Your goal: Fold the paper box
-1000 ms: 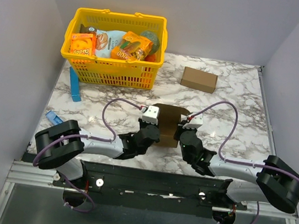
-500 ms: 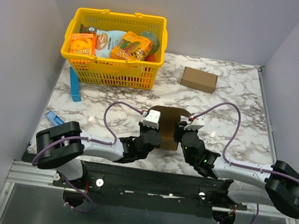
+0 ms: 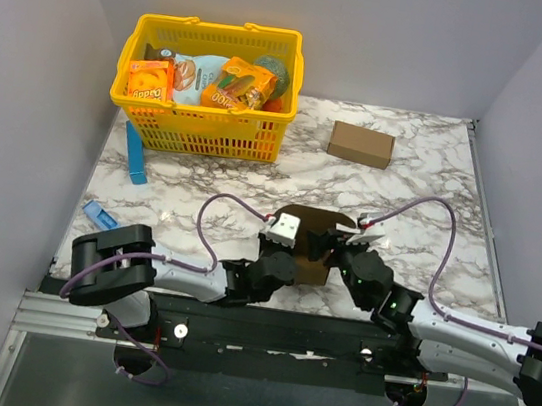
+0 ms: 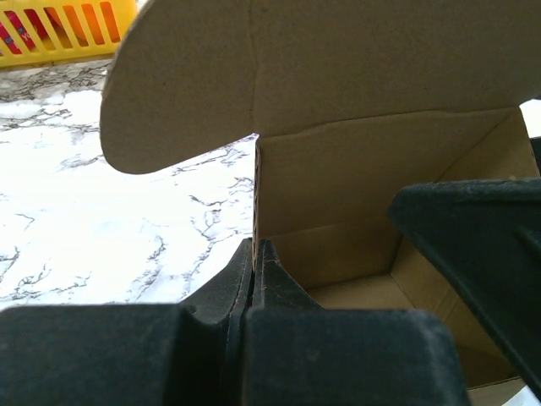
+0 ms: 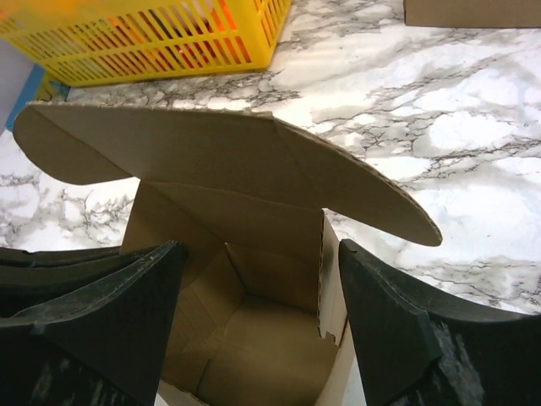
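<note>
The paper box stands open-topped on the tabletop, nearer the arms than the yellow basket. The left gripper has its jaws pinching the box's wall. The right gripper has its jaws spread wide over the box.

The box is plain brown, unprinted cardboard, set up as a small squarish carton with its top open. Floor and walls are formed. A broad lid flap with rounded corners rises from its 12 o'clock wall. It sits on the table, toward 6 o'clock of centre.
</note>
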